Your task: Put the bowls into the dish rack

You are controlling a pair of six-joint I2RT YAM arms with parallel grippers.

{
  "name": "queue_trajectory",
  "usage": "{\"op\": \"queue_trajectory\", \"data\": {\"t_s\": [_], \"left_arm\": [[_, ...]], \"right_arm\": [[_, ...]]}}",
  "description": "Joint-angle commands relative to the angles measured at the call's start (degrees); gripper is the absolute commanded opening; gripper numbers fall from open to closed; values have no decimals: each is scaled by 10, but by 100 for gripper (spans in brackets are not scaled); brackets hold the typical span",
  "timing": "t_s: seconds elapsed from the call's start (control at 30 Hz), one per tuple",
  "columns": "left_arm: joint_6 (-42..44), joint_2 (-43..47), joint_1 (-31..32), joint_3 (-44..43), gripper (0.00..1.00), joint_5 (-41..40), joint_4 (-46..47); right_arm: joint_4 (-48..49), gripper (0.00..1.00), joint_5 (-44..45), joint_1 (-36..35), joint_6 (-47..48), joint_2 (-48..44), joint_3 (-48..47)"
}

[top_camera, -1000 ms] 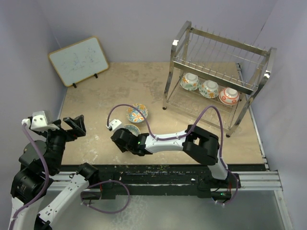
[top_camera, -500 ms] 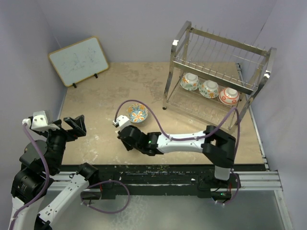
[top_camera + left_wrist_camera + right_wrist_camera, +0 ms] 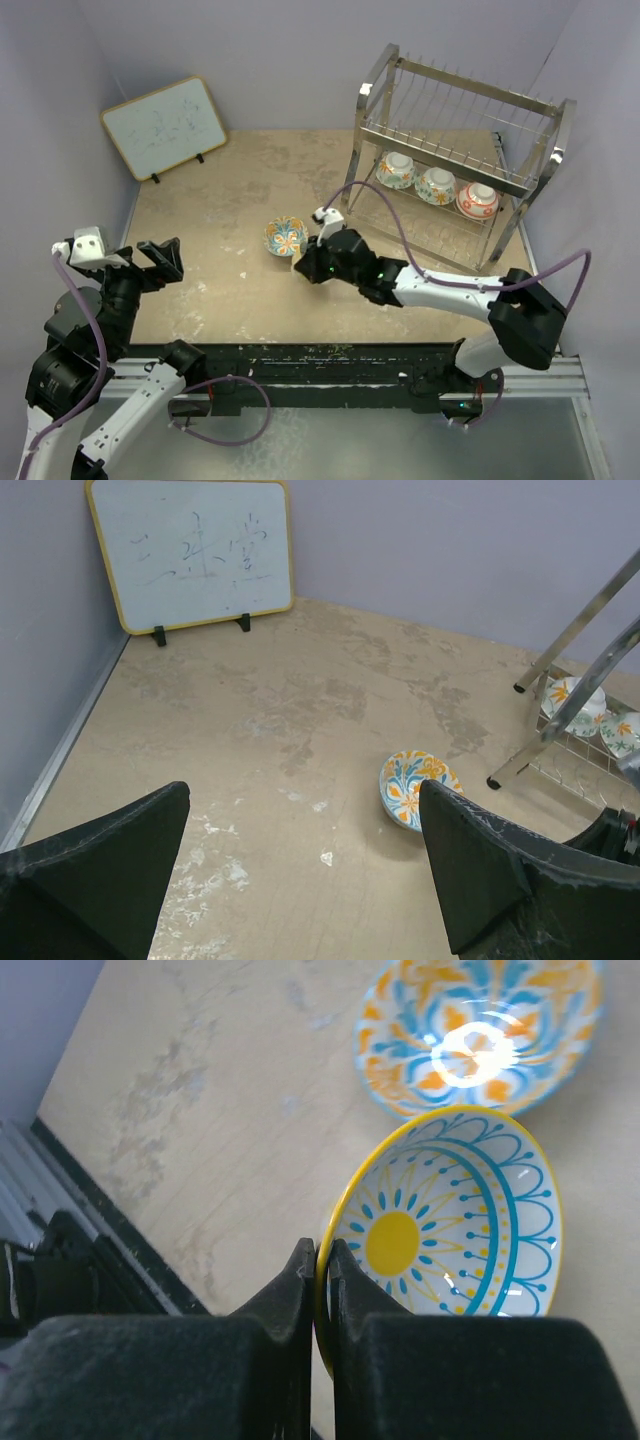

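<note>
My left gripper [image 3: 150, 262] waits at the lower left of the top view, wide open and empty. My right gripper [image 3: 322, 1260] is closed tight on the yellow rim of the blue-and-yellow bowl [image 3: 450, 1220], whose inside faces my wrist camera; just beyond it the orange-and-blue bowl [image 3: 480, 1030] lies on the table [image 3: 200, 200]. The dish rack [image 3: 460, 130] lies to the upper right of my right gripper, its long axis running toward the lower right; three bowls [image 3: 437, 185] sit on its lower tier. The right arm is clearly the nearer one.
</note>
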State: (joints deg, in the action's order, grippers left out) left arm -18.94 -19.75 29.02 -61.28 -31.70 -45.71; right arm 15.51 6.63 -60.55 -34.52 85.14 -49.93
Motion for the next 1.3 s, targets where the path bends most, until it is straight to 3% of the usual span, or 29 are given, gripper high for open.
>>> {"op": "queue_trajectory", "data": {"t_s": [0.0, 0.3, 0.7, 1.13, 1.27], "left_arm": [[-3, -14, 3, -9, 99, 8, 31], [-10, -27, 3, -7, 99, 22, 42], [-1, -30, 3, -16, 99, 22, 39], [8, -36, 3, -15, 99, 18, 43], [10, -37, 3, -16, 99, 16, 44]], "right_arm": [[112, 1, -91, 65, -35, -59, 34], [182, 2, -203, 186, -77, -96, 90], [348, 2, -358, 344, -184, -28, 110], [383, 2, -332, 451, -253, -46, 129], [460, 2, -336, 488, -296, -30, 154]]}}
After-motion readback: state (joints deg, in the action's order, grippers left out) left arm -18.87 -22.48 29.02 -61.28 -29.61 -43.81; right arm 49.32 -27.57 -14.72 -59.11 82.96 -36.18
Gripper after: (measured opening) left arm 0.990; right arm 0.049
